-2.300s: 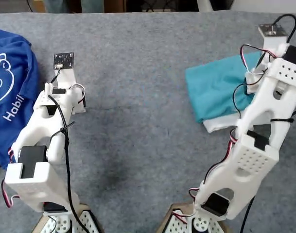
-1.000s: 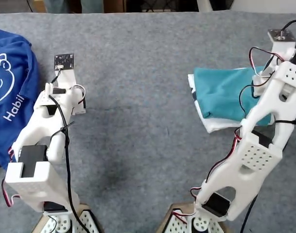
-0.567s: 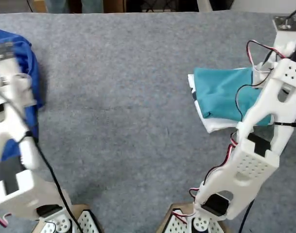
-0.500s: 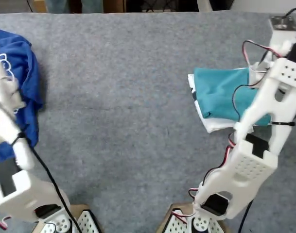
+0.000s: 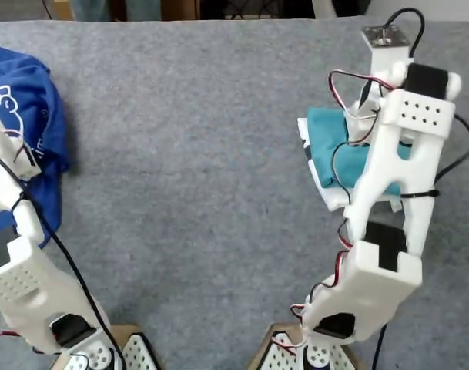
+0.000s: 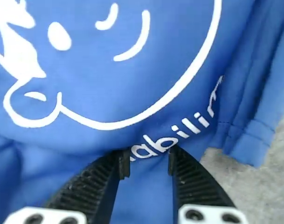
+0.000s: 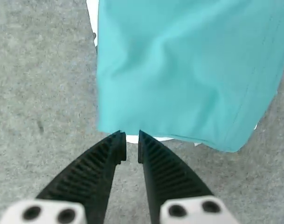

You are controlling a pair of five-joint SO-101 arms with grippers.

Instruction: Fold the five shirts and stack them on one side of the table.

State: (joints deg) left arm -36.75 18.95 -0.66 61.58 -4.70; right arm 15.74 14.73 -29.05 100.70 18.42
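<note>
- The grey worktop [image 5: 203, 154] carries everything, with one arm at each side of it.
- The right arm [image 5: 388, 177] stretches up over the right-hand pile and covers much of it in the high view.
- The left arm [image 5: 11, 231] runs along the worktop's left edge, over the lower part of the blue shirt.
- The blue shirt [image 5: 30, 108] lies unfolded and rumpled at the far left, its white printed drawing [image 6: 109, 70] facing up.
- The teal shirt [image 5: 326, 142] lies folded on the right side, on top of a white shirt [image 5: 330, 199] that shows along its edges.
- The left gripper [image 6: 145, 158] is down on the blue cloth — its jaws stand apart, with printed fabric showing between them.
- The right gripper [image 7: 131, 137] hovers above the teal shirt — its jaws are drawn almost together, with a thin slit between them.
</note>
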